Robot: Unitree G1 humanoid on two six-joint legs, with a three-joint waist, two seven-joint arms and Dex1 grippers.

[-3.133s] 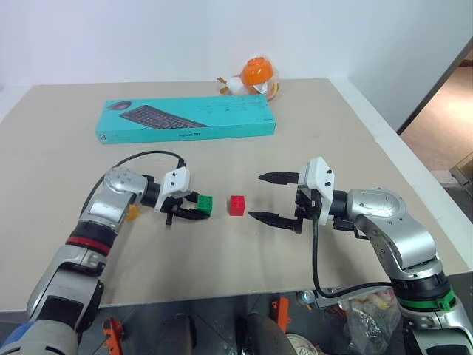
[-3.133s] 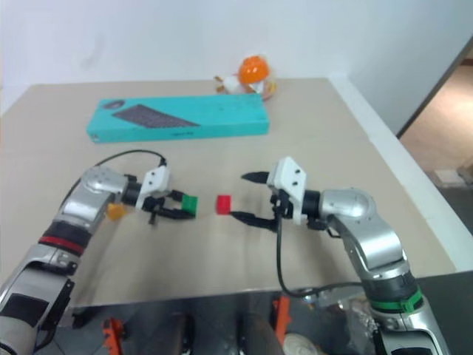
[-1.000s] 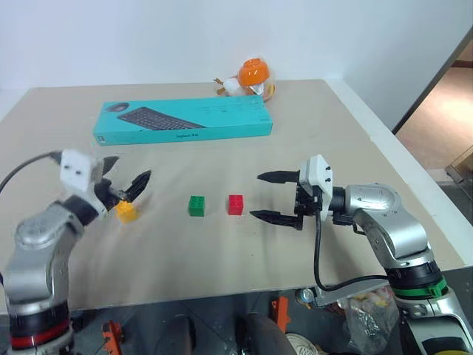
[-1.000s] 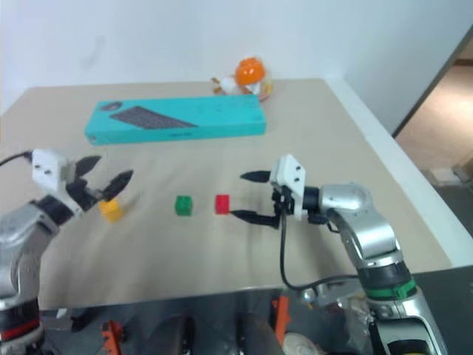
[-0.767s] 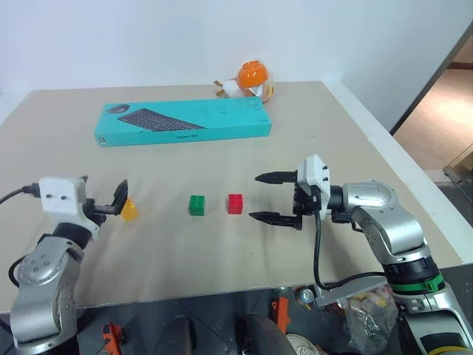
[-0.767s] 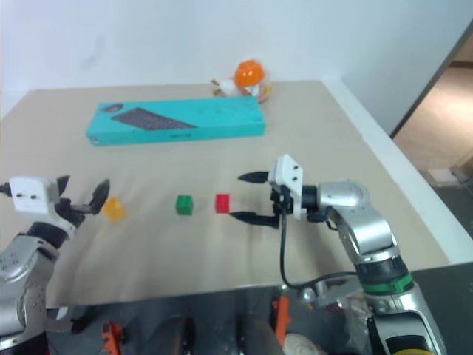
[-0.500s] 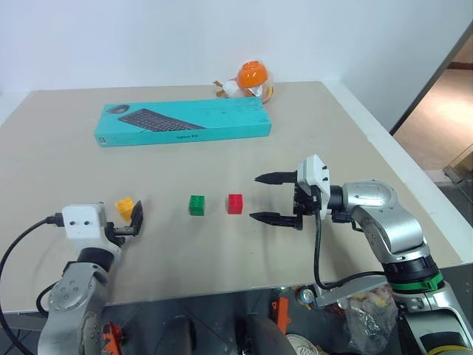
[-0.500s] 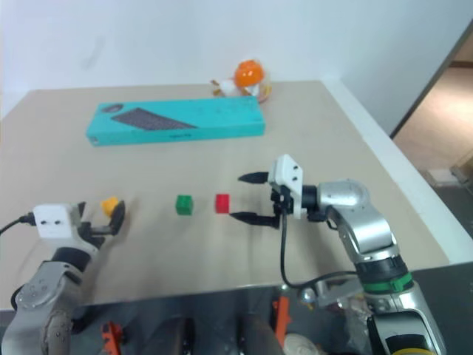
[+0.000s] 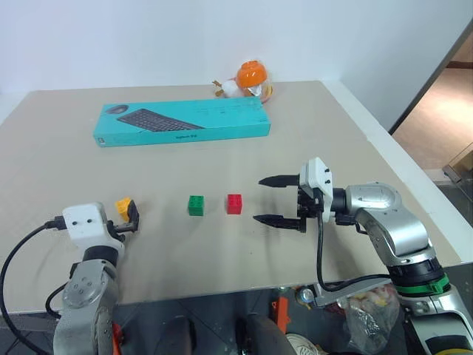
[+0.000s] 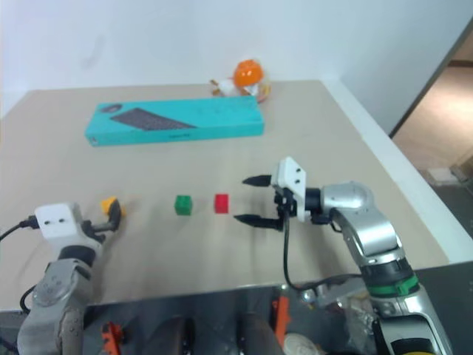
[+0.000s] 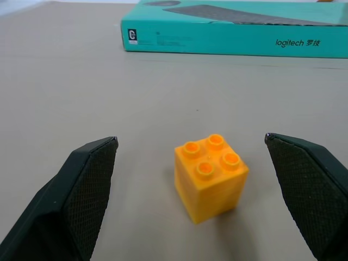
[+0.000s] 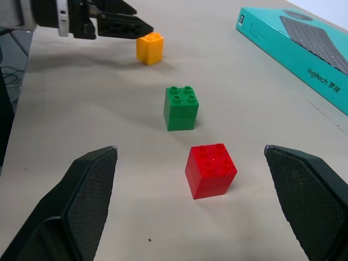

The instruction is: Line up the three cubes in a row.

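Three cubes stand on the tan table (image 9: 310,133). The red cube (image 9: 234,203) and the green cube (image 9: 196,205) sit side by side with a small gap. The yellow-orange cube (image 9: 123,205) stands apart, further left. My left gripper (image 11: 190,138) is low over the table and open. The yellow-orange cube (image 11: 211,176) sits between its wide-spread fingers near the tips, touching neither. My right gripper (image 9: 258,199) hovers open just right of the red cube (image 12: 211,170), holding nothing. In its wrist view the green cube (image 12: 181,108) and the yellow-orange cube (image 12: 150,48) trail away beyond the red one.
A long teal keyboard box (image 9: 183,120) lies across the back of the table. A round orange-and-white toy (image 9: 251,78) stands behind it at the far edge. The table's right edge (image 9: 414,177) runs past my right arm.
My left gripper, which earlier let go of the green cube beside the red one, swung left, coming level around the yellow-orange cube. The right gripper kept still.
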